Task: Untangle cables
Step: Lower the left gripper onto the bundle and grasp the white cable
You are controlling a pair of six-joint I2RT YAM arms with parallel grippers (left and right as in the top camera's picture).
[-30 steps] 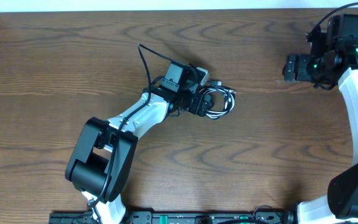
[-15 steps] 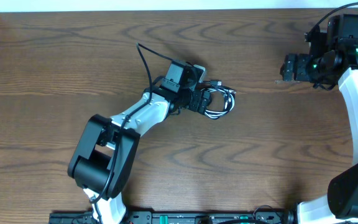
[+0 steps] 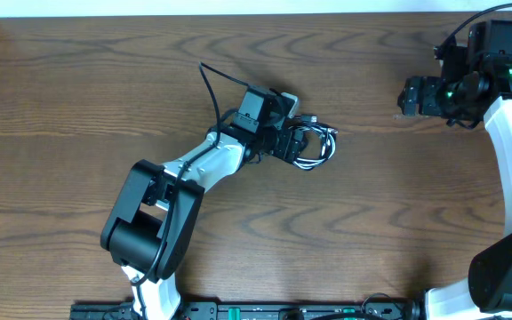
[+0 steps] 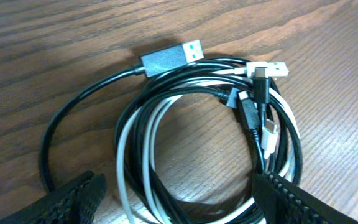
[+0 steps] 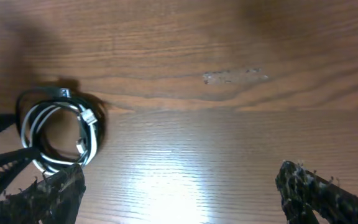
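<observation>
Our left fingers straddle the coiled cables, spread to grasp them; our right fingers wait open, well apart.

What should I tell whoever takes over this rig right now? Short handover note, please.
Left gripper: open, low over the cables, a finger on either side of the coil, nothing gripped.
Right gripper: open, empty, above bare table, well away from the coil.
Cables: black and whitish cords wound into one coil mid-table, plugs bunched on one side.
Done: no cord separated yet.
Left: probably grip one cord, draw it free, then repeat for the others.
</observation>
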